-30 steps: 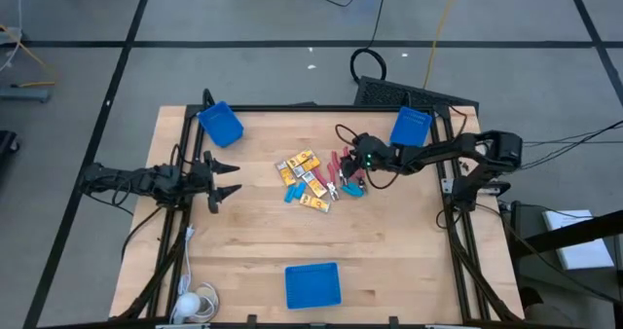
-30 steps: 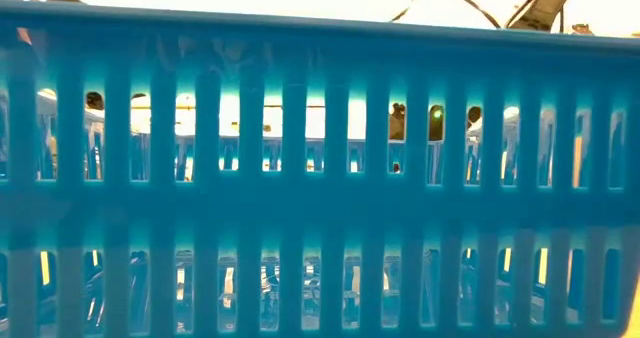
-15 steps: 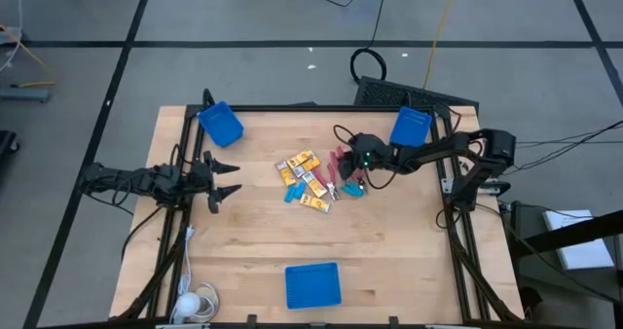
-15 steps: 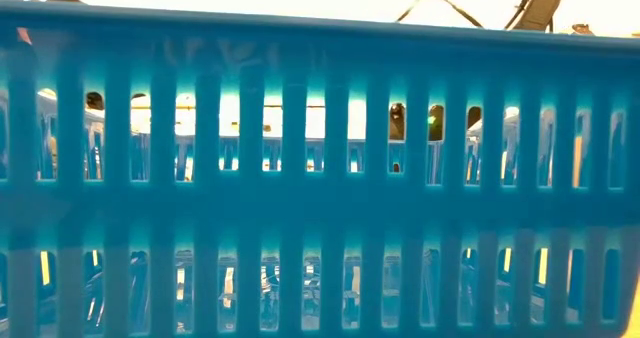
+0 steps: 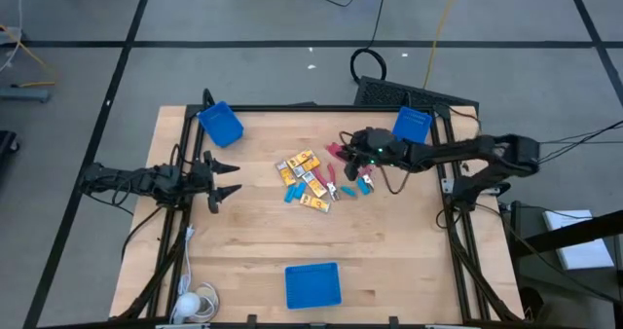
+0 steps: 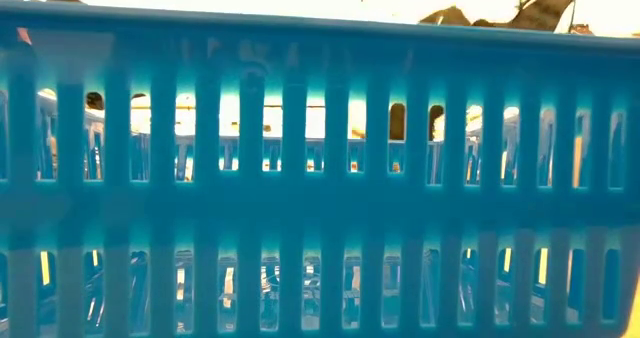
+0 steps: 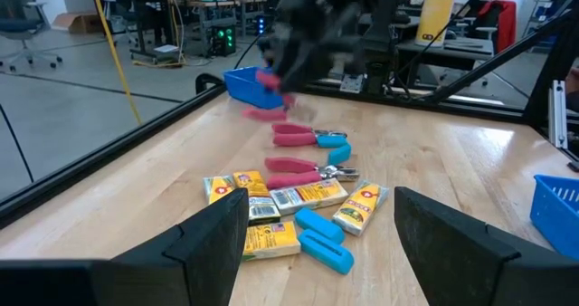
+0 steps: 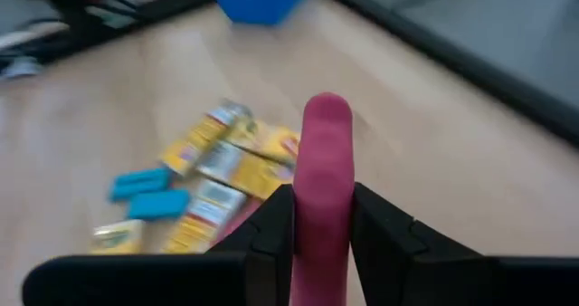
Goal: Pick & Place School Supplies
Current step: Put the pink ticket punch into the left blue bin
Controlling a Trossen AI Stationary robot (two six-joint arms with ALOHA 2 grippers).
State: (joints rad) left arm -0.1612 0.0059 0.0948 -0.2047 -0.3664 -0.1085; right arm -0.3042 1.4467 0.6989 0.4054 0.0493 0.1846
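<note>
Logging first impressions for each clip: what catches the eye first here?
The right gripper, above the table's far middle, is shut on pink-handled pliers. Below it lies a heap of yellow packs and blue pieces. In the low view a blue bin blocks nearly everything.

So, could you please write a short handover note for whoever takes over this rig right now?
Right gripper: shut on a pair of pink-handled pliers, lifted above the pile near the right rear blue bin.
Left gripper: open, waiting at the table's left edge.
On the table centre: two more pink-handled pliers, yellow-orange packs, light-blue oblong pieces.
Bins: left rear bin and front bin look empty; the right rear bin's inside cannot be judged.
Done: one pair of pliers picked up. Left: place it, then clear the pile.
</note>
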